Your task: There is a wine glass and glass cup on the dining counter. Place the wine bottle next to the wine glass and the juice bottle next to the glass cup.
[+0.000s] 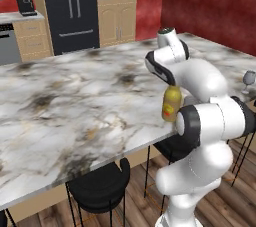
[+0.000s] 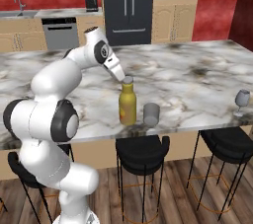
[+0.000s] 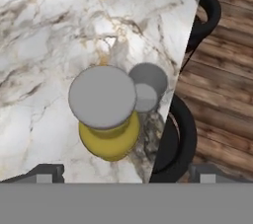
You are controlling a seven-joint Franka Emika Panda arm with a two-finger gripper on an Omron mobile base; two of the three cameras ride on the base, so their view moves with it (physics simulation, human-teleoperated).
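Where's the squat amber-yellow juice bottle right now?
The squat amber-yellow juice bottle stands upright near the marble dining counter's stool-side edge, just left of the short clear glass tumbler in the right base view.

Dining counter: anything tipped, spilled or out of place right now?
Nothing stands out. The squat amber-yellow juice bottle stands upright beside the short clear glass cup near the marble counter's front edge, and the small stemmed wine glass stands upright farther along. No spill.

You have the squat amber-yellow juice bottle (image 2: pixel 127 103) upright on the veined marble dining counter (image 2: pixel 188 77) near its stool-side edge, the short clear tumbler (image 2: pixel 151 114) just beside it, the stemmed wine glass (image 2: pixel 241 100) well apart along that edge.
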